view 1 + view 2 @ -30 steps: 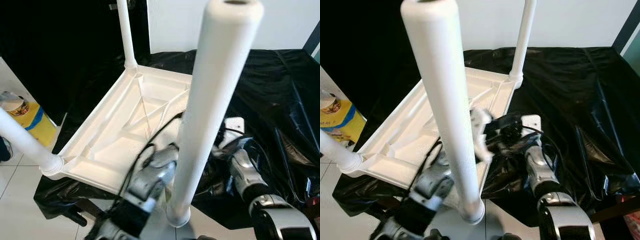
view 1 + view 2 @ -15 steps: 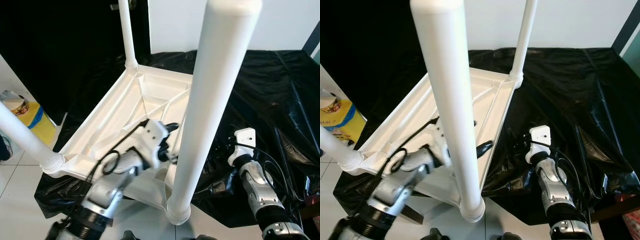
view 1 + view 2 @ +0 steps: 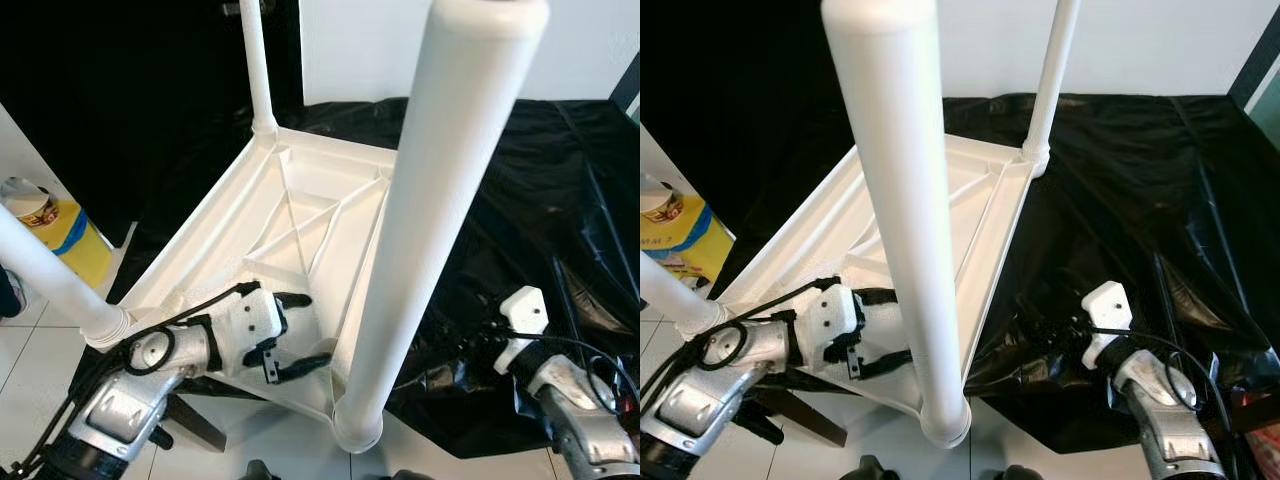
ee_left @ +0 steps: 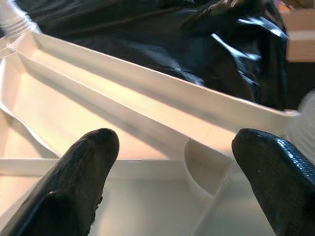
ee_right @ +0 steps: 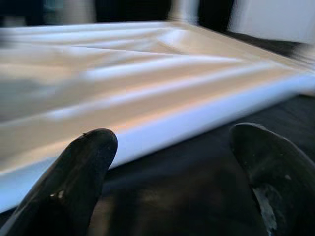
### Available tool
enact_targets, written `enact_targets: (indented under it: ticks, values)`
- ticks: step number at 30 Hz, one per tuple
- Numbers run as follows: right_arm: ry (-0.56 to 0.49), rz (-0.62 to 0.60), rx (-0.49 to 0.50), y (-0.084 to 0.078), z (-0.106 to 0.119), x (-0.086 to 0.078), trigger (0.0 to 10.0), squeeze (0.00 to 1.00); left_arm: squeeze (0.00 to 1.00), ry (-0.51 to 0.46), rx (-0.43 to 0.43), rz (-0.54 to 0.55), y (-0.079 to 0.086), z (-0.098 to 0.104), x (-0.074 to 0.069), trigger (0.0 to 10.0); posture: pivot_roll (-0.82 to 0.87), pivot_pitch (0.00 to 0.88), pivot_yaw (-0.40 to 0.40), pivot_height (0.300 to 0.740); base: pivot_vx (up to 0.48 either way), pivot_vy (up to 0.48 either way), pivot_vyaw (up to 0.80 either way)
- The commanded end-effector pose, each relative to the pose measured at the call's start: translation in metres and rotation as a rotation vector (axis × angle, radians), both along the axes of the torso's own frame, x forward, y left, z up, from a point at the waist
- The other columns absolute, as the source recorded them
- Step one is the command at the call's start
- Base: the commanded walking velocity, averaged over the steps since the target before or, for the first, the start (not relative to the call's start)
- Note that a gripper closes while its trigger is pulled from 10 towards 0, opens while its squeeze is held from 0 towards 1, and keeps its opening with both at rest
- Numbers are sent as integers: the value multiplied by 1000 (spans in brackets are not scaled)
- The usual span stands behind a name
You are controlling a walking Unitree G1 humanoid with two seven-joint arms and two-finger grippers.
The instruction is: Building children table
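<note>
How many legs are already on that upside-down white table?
4: a near leg at the front corner, two far legs at the back, one at the left corner.

White plastic table (image 3: 300,230) upside down (ribbed underside), legs (image 3: 430,230) upright

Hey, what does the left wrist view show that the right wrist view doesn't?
Left wrist view alone: the left gripper open inside the upturned tabletop, with its ribs and a curved socket wall between the fingers.

Right wrist view alone: the right gripper open over the black sheet, outside the tabletop, facing its outer edge, with blurred legs at the far side.

Both share the white tabletop, the black sheet and two open black fingers.
</note>
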State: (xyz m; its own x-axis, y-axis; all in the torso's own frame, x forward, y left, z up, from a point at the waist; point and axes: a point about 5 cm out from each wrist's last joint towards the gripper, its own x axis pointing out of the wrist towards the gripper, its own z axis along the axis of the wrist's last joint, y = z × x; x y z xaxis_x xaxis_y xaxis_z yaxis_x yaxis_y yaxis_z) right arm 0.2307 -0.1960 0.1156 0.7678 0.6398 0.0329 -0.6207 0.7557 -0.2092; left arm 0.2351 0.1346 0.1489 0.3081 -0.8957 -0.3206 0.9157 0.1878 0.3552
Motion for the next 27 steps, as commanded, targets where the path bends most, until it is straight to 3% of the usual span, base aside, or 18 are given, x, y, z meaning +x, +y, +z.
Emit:
enact_targets:
  ticks: [1,5,11,13,15,20,21,25,27]
  values:
    - [26,45,7,2,1,-5,10000,0,0,7,41,-47,4,-1,-4,10000,-29,61,-1,740,0,0,0]
    - [99,176,-35,2,7,-23,10000,0,0,-39,188,-55,21,-6,3,10000,-33,65,2,740,0,0,0]
    - [219,314,-61,3,9,-38,10000,0,0,-104,324,-32,27,-16,19,10000,-41,65,1,740,0,0,0]
    - [219,314,-61,3,9,-38,10000,0,0,-104,324,-32,27,-16,19,10000,-41,65,1,740,0,0,0]
    - [292,404,-92,5,11,-46,10000,0,0,-155,417,-1,27,-24,32,10000,-52,68,4,740,0,0,0]
    - [350,498,-130,8,12,-53,10000,0,0,-201,476,71,24,-29,52,10000,-55,69,3,740,0,0,0]
    - [350,498,-130,8,12,-53,10000,0,0,-201,476,71,24,-29,52,10000,-55,69,3,740,0,0,0]
    - [350,553,-157,15,15,-55,10000,0,0,-250,483,185,21,-28,77,10000,-62,69,2,740,0,0,0]
    - [345,557,-161,16,15,-54,10000,0,0,-255,480,201,20,-27,80,10000,-62,68,0,740,0,0,0]
